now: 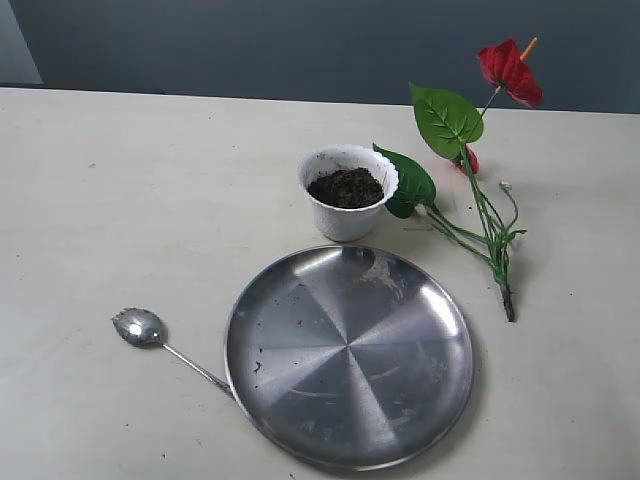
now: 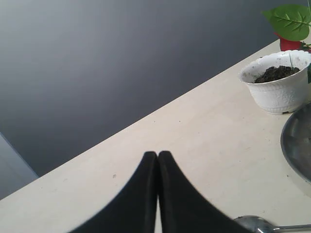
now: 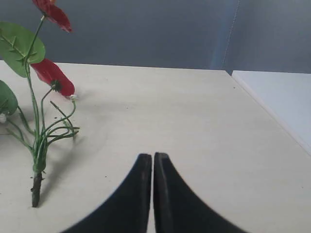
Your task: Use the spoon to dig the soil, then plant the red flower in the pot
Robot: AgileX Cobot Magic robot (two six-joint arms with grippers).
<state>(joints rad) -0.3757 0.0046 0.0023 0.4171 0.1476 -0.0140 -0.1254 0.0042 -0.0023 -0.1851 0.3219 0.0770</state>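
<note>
The white scalloped pot [image 1: 347, 195] stands upright behind the plate, holding dark brown soil [image 1: 346, 187]; the left wrist view shows the pot [image 2: 278, 85] and soil [image 2: 277, 73] too. The silver spoon [image 1: 150, 335] lies left of the plate, its handle reaching under the rim; its bowl [image 2: 255, 224] and part of its handle show in the left wrist view. The red flower [image 1: 485, 165] lies on the table right of the pot, also in the right wrist view [image 3: 41, 97]. My left gripper [image 2: 158, 154] is shut and empty, near the spoon. My right gripper [image 3: 153, 156] is shut and empty.
A large round steel plate [image 1: 349, 356] lies at the front middle of the beige table, with a few soil crumbs on it. A dark wall runs behind the table. A white surface [image 3: 282, 97] borders the table's edge in the right wrist view.
</note>
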